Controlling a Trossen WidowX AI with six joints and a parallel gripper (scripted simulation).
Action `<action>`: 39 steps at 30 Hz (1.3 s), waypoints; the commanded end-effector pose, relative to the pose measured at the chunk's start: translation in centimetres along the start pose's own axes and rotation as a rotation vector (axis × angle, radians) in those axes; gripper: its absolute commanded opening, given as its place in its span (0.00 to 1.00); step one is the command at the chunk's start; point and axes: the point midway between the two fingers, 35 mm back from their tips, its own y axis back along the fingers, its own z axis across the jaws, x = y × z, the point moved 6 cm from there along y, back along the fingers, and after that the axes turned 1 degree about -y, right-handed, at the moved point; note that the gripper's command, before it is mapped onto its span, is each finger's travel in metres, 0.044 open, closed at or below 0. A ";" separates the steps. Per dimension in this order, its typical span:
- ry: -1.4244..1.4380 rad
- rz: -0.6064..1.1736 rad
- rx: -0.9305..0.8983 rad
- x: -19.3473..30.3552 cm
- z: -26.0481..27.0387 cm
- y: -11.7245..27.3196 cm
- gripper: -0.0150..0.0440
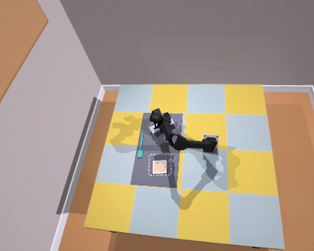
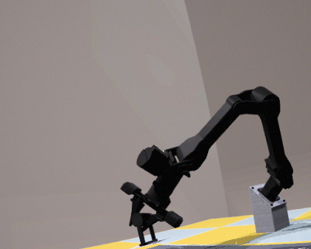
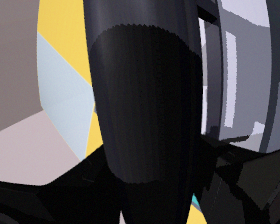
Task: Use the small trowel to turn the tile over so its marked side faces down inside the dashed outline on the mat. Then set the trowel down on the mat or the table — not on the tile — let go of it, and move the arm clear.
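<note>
Gripper (image 1: 158,122) (image 2: 144,219) (image 3: 148,136) clamped on the dark handle of 1 trowel (image 1: 153,129) (image 2: 138,220) (image 3: 146,100) — 2 posts join handle and blade. Nearby on the mat (image 1: 140,177) lies 1 teal tool (image 1: 140,153). Farther off, 1 white-rimmed tile (image 1: 159,166) lies flat inside the dashed outline (image 1: 149,164), peach face up — whether marked, I can't tell.

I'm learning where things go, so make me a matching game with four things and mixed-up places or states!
1. pinkish tile
2. teal tool
3. gripper
4. arm's base

A. shut on a dark handle
B. on the checkered table
C. inside the dashed outline
D. on the mat, outside the outline

Pairs: 1-C, 2-D, 3-A, 4-B
</note>
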 end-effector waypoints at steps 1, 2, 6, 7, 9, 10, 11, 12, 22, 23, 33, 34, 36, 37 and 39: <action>-0.087 -0.094 -0.041 -0.5 1.0 -0.6 0.25; -0.105 -0.117 -0.046 -0.6 1.1 -0.8 0.25; -0.176 -0.206 -0.072 -1.2 1.4 -1.4 0.25; -0.193 -0.229 -0.079 -1.4 1.5 -1.6 0.25; -0.225 -0.273 -0.094 -1.7 1.6 -1.9 0.25; -0.241 -0.295 -0.102 -1.8 1.7 -2.0 0.25; -0.257 -0.318 -0.111 -2.0 1.8 -2.1 0.25; -0.272 -0.340 -0.119 -2.1 1.8 -2.3 0.25; -0.335 -0.437 -0.163 -2.8 2.1 -2.8 0.25; -0.335 -0.437 -0.163 -2.8 2.1 -2.8 0.25; -0.335 -0.437 -0.162 -2.8 1.4 -3.6 0.25; -0.335 -0.437 -0.162 -2.8 1.3 -3.7 0.25; -0.336 -0.437 -0.162 -2.8 1.1 -3.9 0.25; -0.336 -0.437 -0.162 -2.8 1.0 -4.1 0.25; -0.336 -0.437 -0.161 -2.9 0.8 -4.3 0.25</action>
